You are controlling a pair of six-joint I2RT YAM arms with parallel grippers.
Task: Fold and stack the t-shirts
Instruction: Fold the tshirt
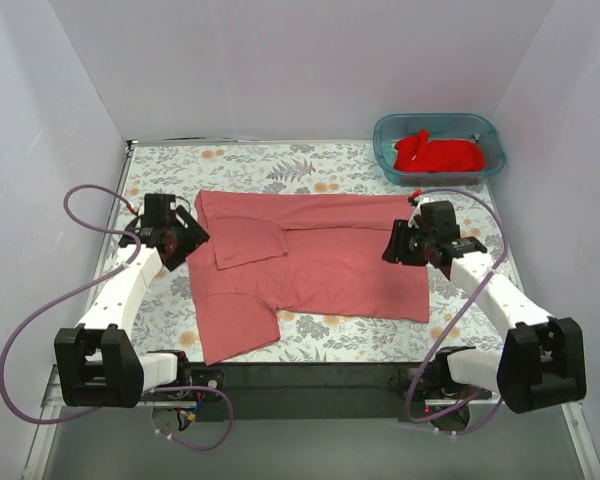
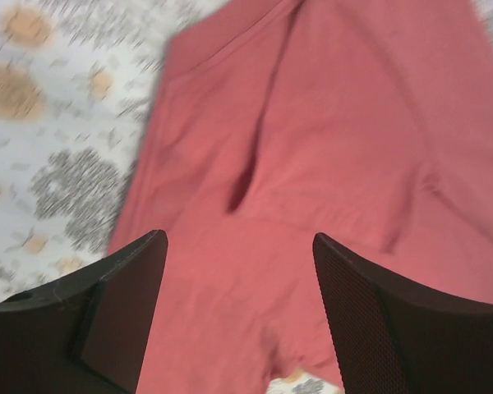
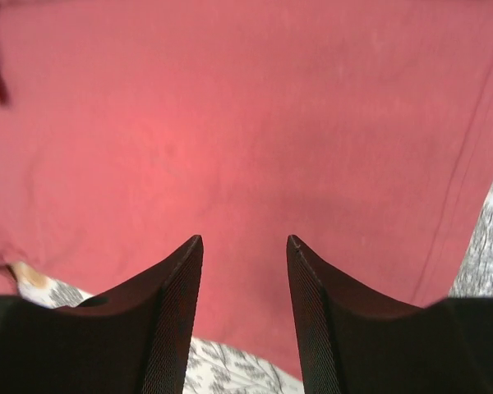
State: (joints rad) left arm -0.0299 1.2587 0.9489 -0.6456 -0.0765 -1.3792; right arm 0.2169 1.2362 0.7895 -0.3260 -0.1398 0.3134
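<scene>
A dusty salmon-red t-shirt (image 1: 320, 265) lies partly folded on the floral table cover, with one sleeve sticking out at the near left. My left gripper (image 1: 183, 241) hovers at the shirt's left edge. In the left wrist view the left gripper (image 2: 240, 246) is open wide above the cloth (image 2: 312, 148), holding nothing. My right gripper (image 1: 397, 245) hovers over the shirt's right part. The right wrist view shows the right gripper (image 3: 243, 242) open over smooth cloth (image 3: 246, 123), also holding nothing. A brighter red t-shirt (image 1: 438, 153) lies crumpled in the tub.
A teal plastic tub (image 1: 487, 131) stands at the back right corner. The floral table cover (image 1: 260, 160) shows around the shirt. White walls close in the back and both sides. Purple cables loop beside each arm.
</scene>
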